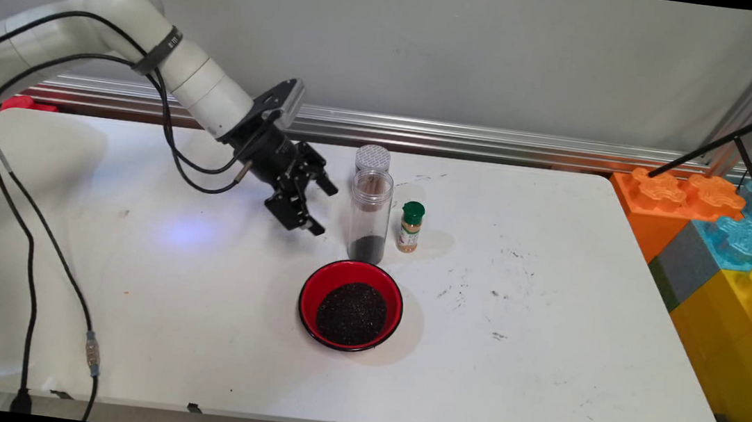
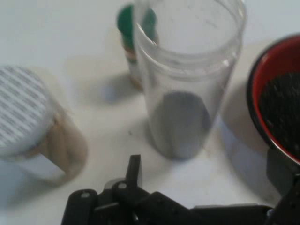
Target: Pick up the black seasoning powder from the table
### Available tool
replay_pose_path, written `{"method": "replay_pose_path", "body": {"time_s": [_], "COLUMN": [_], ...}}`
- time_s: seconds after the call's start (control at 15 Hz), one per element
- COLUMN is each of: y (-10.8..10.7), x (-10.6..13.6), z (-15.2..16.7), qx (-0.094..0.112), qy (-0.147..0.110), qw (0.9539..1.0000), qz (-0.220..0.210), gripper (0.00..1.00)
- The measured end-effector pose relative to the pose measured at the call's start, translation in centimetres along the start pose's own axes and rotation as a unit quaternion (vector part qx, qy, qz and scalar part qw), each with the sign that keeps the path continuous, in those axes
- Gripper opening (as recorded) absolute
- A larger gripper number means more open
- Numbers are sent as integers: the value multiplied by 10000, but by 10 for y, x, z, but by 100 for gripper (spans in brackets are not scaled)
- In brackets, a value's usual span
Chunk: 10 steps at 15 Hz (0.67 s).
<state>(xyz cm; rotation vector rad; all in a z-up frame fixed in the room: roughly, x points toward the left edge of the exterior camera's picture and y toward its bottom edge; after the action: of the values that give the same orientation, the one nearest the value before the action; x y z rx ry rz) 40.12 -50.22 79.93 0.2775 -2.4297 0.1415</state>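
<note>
The gripper (image 1: 313, 206), fingers apart and holding nothing, hangs just beside the open clear jar (image 1: 370, 215), behind the red bowl (image 1: 350, 304) of dark seeds.

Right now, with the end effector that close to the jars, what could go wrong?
1. The tall clear jar stands upright, lidless, with only a little dark fill at its bottom. A sideways nudge from the open end effector could tip it.
2. The sealed jar, green-capped spice bottle and red bowl of dark seeds crowd it; a toppled jar might hit them or spill onto the table.
</note>
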Motion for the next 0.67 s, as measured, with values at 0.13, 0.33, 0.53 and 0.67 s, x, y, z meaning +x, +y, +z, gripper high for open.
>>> {"method": "replay_pose_path", "body": {"time_s": [0.13,0.33,0.53,0.67], "y": [-3,-8,-12,-13], "x": [-3,-8,-14,-17], "z": [2,4,9,11], "qx": [104,183,188,179], "qy": [266,653,1002,1194], "qw": [9996,9977,9946,9924], "qz": [-4,-58,-172,-239], "gripper": [100,100,100,100]}}
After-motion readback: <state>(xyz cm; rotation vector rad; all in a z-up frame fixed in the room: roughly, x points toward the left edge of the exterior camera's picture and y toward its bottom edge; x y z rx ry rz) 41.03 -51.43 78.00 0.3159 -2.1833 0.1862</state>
